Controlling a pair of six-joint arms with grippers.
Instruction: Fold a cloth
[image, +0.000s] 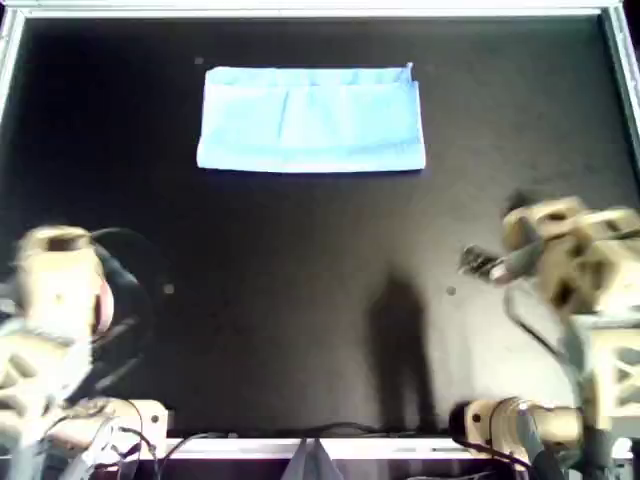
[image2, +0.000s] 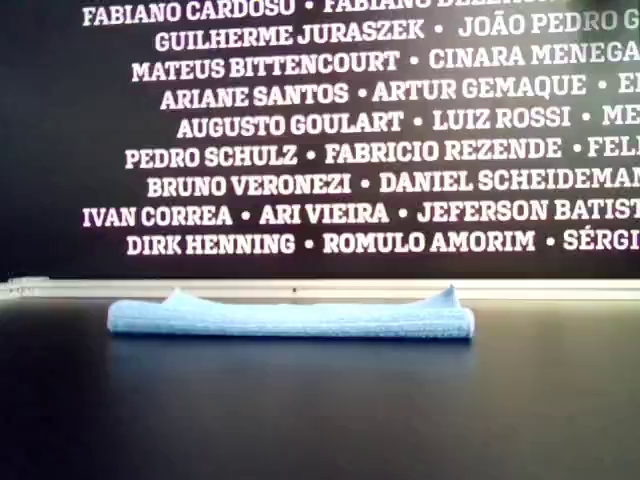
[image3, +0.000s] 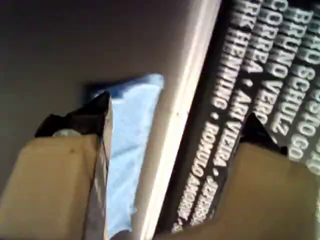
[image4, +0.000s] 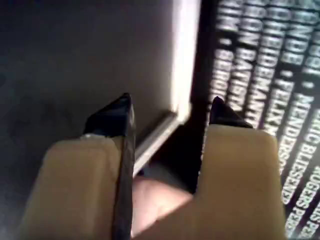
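Note:
The light-blue cloth (image: 311, 119) lies folded into a flat rectangle at the far middle of the black table, one corner sticking up slightly. It also shows in the exterior view (image2: 290, 318) and the first wrist view (image3: 130, 150). My first gripper (image3: 179, 109) is open and empty, well short of the cloth; its arm (image: 60, 290) is at the overhead view's near left. My second gripper (image4: 171, 100) is open and empty; its arm (image: 570, 250) is at the overhead view's right, with its tip (image: 480, 262) far from the cloth.
A pale metal rail (image: 300, 10) frames the black table (image: 320, 280), with its far corner in the second wrist view (image4: 175, 117). A dark wall with white names (image2: 350, 130) stands behind. Cables and arm bases (image: 510, 425) sit along the near edge.

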